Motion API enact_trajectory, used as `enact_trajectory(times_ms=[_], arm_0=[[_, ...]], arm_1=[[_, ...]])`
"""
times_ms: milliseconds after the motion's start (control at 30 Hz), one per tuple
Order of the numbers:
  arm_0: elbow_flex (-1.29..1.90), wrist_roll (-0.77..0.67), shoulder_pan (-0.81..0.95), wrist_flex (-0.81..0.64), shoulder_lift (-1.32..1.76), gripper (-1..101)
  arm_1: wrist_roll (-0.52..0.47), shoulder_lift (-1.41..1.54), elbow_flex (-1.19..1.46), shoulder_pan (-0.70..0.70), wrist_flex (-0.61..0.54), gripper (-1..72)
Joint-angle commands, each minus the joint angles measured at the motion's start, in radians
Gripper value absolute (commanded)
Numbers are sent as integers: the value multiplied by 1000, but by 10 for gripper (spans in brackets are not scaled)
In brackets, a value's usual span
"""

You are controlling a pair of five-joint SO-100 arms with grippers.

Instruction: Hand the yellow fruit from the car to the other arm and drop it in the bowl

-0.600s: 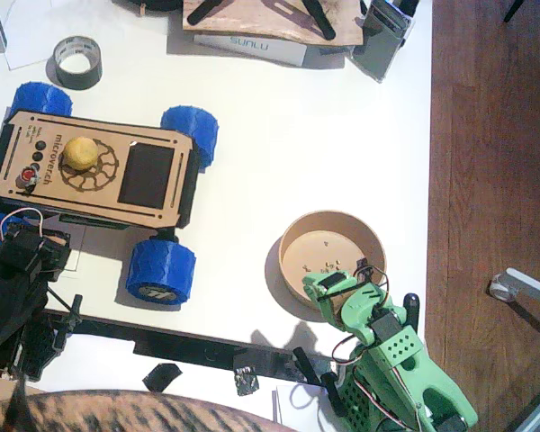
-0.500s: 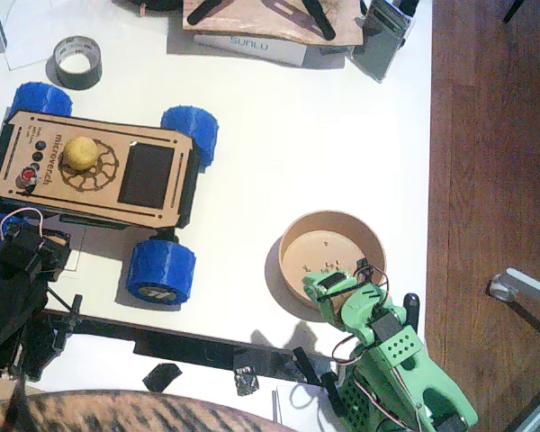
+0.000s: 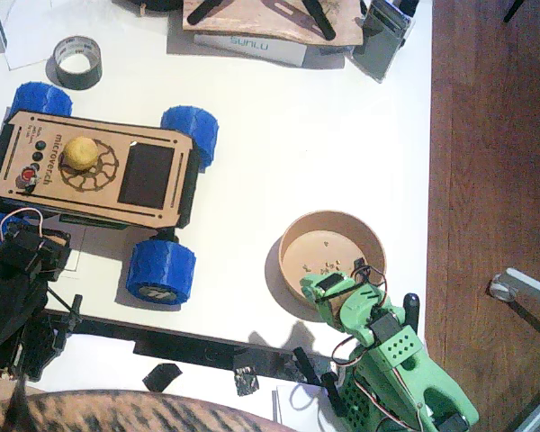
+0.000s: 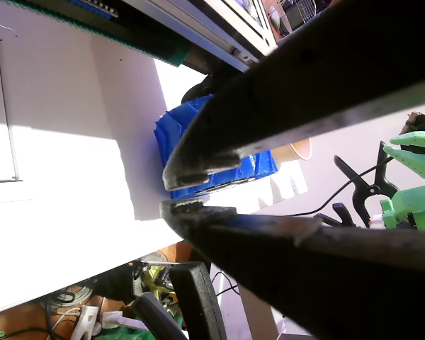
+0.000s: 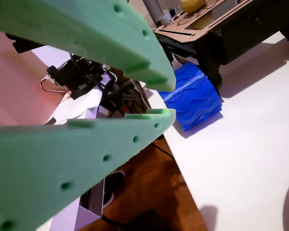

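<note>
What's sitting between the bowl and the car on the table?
Nothing: in the fixed view the stretch of white table between the bowl and the car is bare. The car's blue front wheel is its nearest part to the bowl.

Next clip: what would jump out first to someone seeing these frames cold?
The wooden car with chunky blue wheels dominates the left of the table, the yellow fruit sitting on its engraved gear. Right of it stands the tan bowl, holding only crumbs, with the bright green arm rising at its near edge, its right gripper over the rim. The black left gripper rests low by the car's near left corner, holding nothing.
</note>
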Motion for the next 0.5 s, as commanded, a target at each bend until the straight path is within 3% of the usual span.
enact_trajectory(times_ms=[0, 333, 467], arm_0=[[0, 6, -2, -2, 5, 2], [0, 6, -2, -2, 5, 2], [-17, 3, 5, 54, 189, 2]], arm_1=[[-14, 12, -3, -8, 2, 1], [-11, 12, -3, -8, 2, 1], [-8, 12, -3, -8, 2, 1]])
